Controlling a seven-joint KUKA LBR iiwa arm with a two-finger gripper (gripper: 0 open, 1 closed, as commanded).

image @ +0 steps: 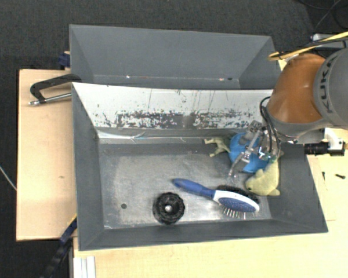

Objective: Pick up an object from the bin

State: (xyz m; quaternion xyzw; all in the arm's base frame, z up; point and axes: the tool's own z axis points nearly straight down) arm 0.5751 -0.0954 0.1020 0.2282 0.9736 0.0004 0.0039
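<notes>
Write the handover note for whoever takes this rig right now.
Gripper: low at the right side of the bin, over a blue thing that lies against a pale yellow soft toy. Whether it has a grip cannot be told.
Other things: a blue-handled brush along the front, and a black round cap to the left of it.
Done: nothing lifted out yet.
Left: secure one thing and lift it clear.

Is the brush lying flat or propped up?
Lying flat: the brush rests lengthwise on the bin floor, handle pointing left.
</notes>
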